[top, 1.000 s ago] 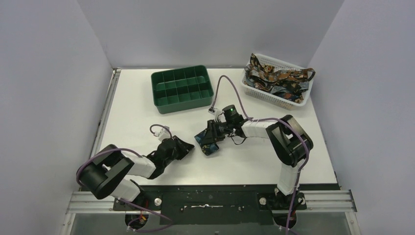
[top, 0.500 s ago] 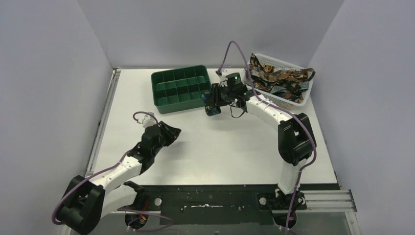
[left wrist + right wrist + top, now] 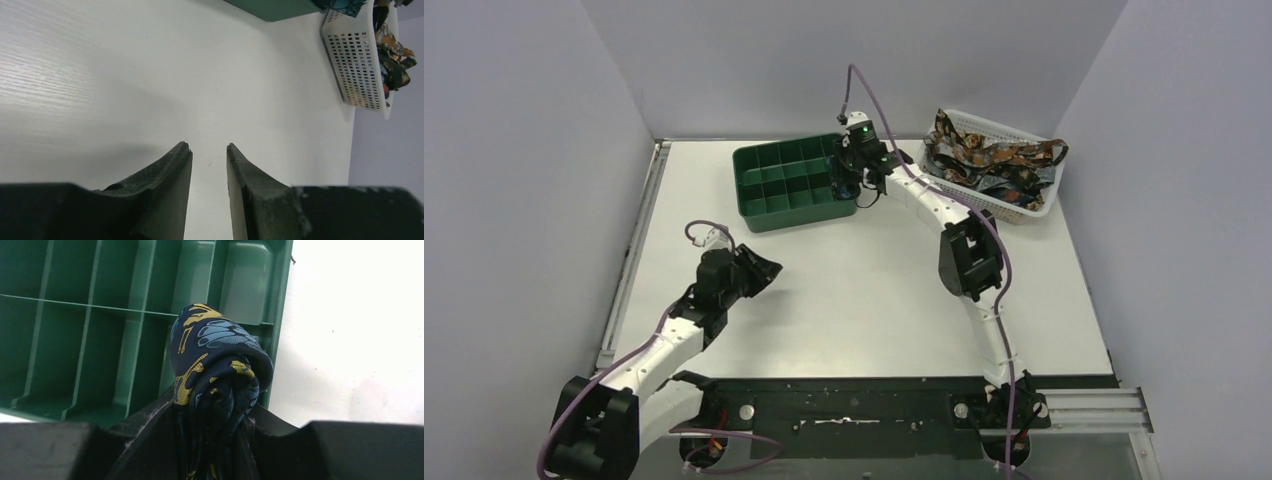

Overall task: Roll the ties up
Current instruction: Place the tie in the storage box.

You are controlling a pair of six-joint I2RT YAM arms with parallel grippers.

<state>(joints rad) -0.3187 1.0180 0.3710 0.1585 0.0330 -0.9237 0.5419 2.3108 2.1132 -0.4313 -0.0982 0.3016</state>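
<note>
We keep rolled tie (image 3: 215, 365) clenched in right gripper (image 3: 212, 409) over green tray (image 3: 282, 300), upper centre of top view, likely to drop into compartment. Left gripper (image 3: 209, 148) parted, empty, lower left. Other ties (image 3: 989, 160) heaped in basket (image 3: 969, 195), upper right.

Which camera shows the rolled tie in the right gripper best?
Right wrist view: the rolled tie fills the centre, clamped in the right gripper over the green tray. The top view shows only a small dark bundle at the tray's right end; the left wrist view doesn't show it clearly.
</note>
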